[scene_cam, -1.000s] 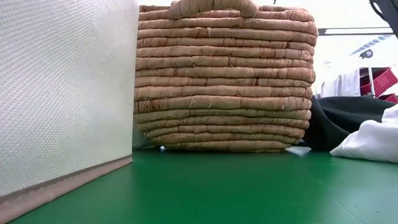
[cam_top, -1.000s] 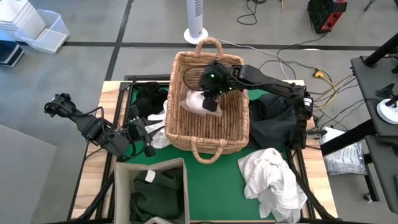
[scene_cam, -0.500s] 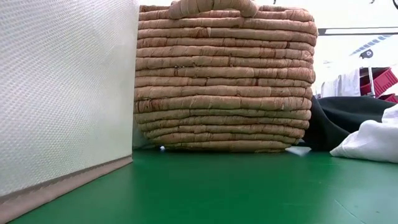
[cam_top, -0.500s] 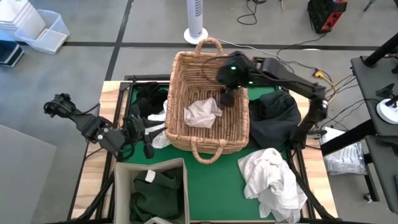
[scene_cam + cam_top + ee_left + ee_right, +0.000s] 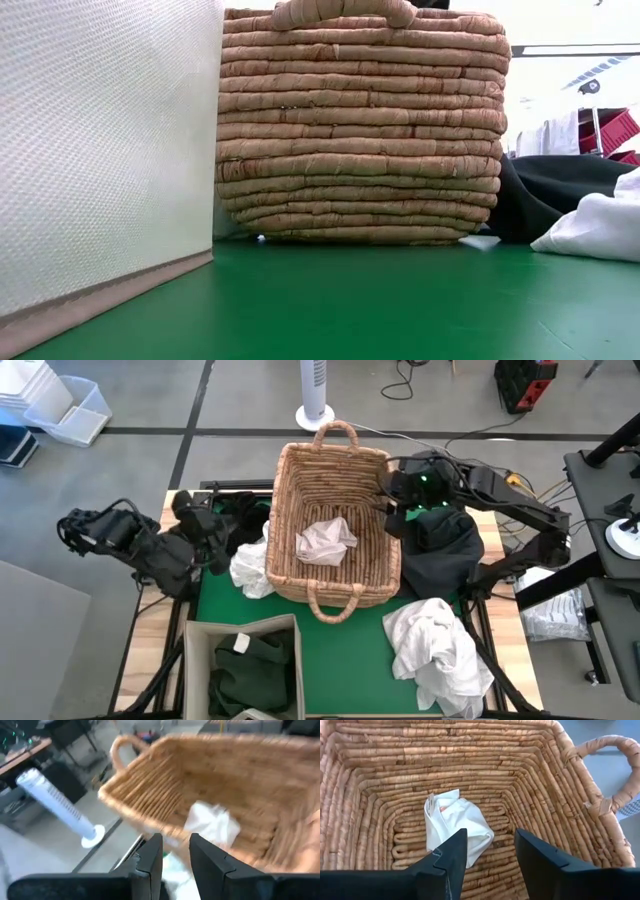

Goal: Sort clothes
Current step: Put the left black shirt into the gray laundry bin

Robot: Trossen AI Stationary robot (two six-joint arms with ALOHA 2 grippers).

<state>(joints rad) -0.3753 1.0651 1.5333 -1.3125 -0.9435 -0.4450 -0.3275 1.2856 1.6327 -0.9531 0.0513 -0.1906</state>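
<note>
The tan wicker basket (image 5: 335, 480) stands mid-table, and one white garment (image 5: 326, 542) lies crumpled on its floor (image 5: 457, 822). My right gripper (image 5: 392, 518) hangs open and empty over the basket's right rim (image 5: 491, 837). My left gripper (image 5: 222, 532) is raised left of the basket, its fingers a narrow gap apart with nothing between them (image 5: 176, 842). Below it a second white garment (image 5: 250, 568) lies on the mat against the basket's left wall. Black garments (image 5: 240, 512) lie at the far left.
A beige fabric bin (image 5: 195, 660) at the near left holds a dark green garment (image 5: 255, 672). On the right lie a dark garment (image 5: 445, 545) and, nearer, a white pile (image 5: 440, 650). In the low view, the bin wall (image 5: 100, 150) and the basket (image 5: 360, 125) flank bare green mat (image 5: 380, 300).
My right gripper has let go of the white garment inside the basket and drawn back up toward the table's right, past the rim. The garment now lies crumpled on the basket floor. My left gripper has risen and moved toward the far edge, uncovering the white garment beside the basket.
</note>
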